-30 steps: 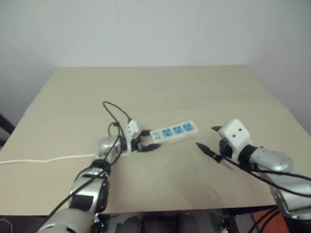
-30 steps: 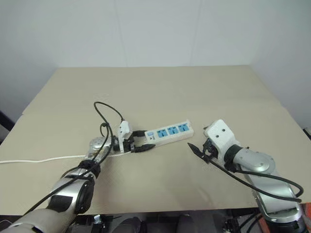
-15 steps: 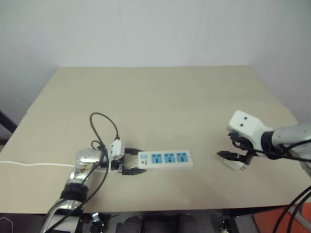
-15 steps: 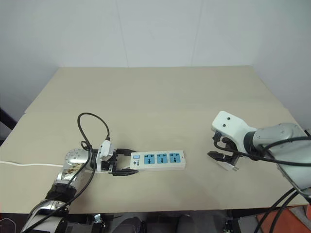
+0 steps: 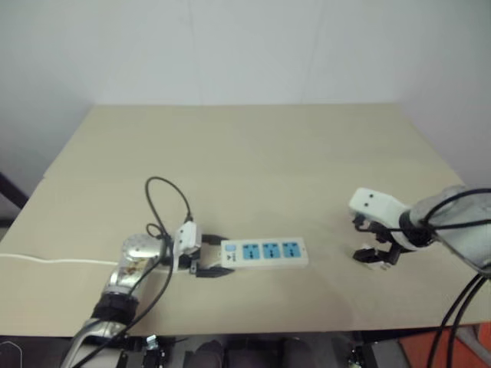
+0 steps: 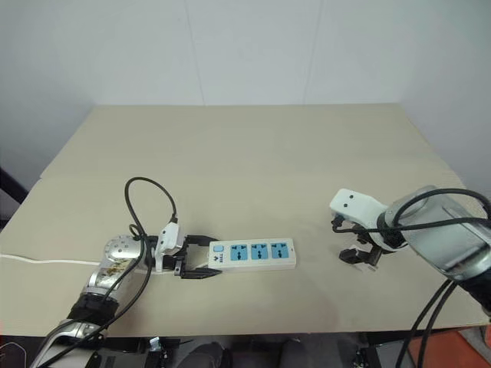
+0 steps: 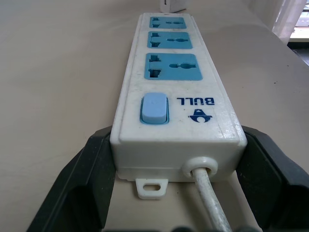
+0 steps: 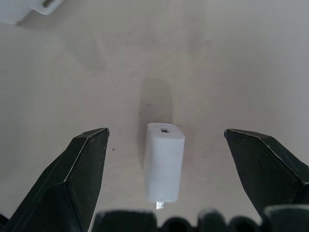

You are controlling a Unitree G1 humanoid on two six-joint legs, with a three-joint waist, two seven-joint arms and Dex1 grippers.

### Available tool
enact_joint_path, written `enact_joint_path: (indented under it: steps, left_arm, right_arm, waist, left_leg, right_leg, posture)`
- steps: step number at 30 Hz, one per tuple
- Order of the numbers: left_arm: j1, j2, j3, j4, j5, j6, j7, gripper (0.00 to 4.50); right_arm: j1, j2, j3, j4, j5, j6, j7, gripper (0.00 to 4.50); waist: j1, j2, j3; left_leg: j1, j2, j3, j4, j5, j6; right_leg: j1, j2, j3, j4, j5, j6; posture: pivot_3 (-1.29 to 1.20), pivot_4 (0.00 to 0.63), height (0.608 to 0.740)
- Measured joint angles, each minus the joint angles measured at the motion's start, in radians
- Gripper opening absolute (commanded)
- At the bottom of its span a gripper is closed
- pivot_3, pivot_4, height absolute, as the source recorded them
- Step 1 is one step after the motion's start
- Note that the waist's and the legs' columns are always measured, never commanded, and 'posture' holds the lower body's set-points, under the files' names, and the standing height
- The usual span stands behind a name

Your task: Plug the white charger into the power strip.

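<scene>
Charger (image 8: pixel 164 162) was seen lying between right gripper's (image 8: pixel 166 145) wide-open jaws, long axis along fingers; strip (image 7: pixel 176 92) end was clamped by left gripper (image 5: pixel 211 257).

Bare test room or robotics lab, not a home. Plain beige table (image 5: pixel 253 146) set against blank white walls (image 5: pixel 230 46) meeting in a corner beyond its far edge; no furnishings or decoration. Tabletop nearly empty: power strip (image 5: pixel 265 252) near the front edge, about centred left to right, white cord (image 5: pixel 54 261) trailing off the left edge, white charger (image 8: pixel 164 162) lying alone toward the right edge. Black cabling (image 5: pixel 165 201) looped loosely over the robot arm.
</scene>
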Motion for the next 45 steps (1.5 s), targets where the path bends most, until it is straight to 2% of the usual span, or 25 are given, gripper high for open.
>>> enact_joint_path:
  steps: [6,29,34,39,45]
  left_arm:
    - [0.01,0.001,-0.023,-0.018,-0.01,0.003,0.012,3.26]
    - [0.038,0.01,-0.044,-0.05,-0.031,0.02,0.041,3.26]
    - [0.038,0.012,-0.045,-0.05,-0.031,0.018,0.042,3.26]
    - [0.038,0.012,-0.047,-0.05,-0.031,0.015,0.043,3.26]
    - [0.038,0.013,-0.048,-0.049,-0.032,0.013,0.043,3.26]
  right_arm:
    - [-0.043,0.012,0.07,0.075,-0.037,-0.017,0.073,4.5]
    - [-0.066,0.11,0.105,0.292,-0.119,-0.066,0.18,4.5]
    - [-0.066,0.114,0.105,0.308,-0.138,-0.067,0.19,2.98]
    - [-0.066,0.121,0.105,0.31,-0.141,-0.067,0.202,1.14]
    - [-0.066,0.12,0.106,0.304,-0.152,-0.072,0.218,1.11]
  waist:
    - [0.002,0.0,0.0]
    - [0.001,0.0,0.0]
    - [0.0,0.0,0.0]
    - [0.0,0.0,0.0]
    - [0.0,0.0,0.0]
  left_leg:
    - [-0.001,0.0,0.0,0.0,0.0,0.0]
    - [-0.001,-0.001,0.0,0.0,0.0,-0.001]
    - [-0.001,-0.001,0.0,0.0,0.0,-0.001]
    - [-0.001,-0.001,0.0,0.0,0.0,-0.001]
    - [-0.001,-0.001,0.0,0.0,0.0,-0.001]
  right_leg:
    - [-0.001,0.0,0.0,0.0,0.0,0.0]
    - [-0.002,0.0,0.0,0.0,0.0,0.0]
    - [-0.002,0.0,0.0,0.0,0.0,0.0]
    - [-0.002,0.0,0.0,0.0,0.0,0.0]
    - [-0.002,0.0,0.0,0.0,0.0,0.0]
  posture:
    - [0.0,0.15,0.74]
    - [0.0,0.15,0.74]
    - [0.0,0.15,0.74]
    - [0.0,0.15,0.74]
    - [0.0,0.15,0.74]
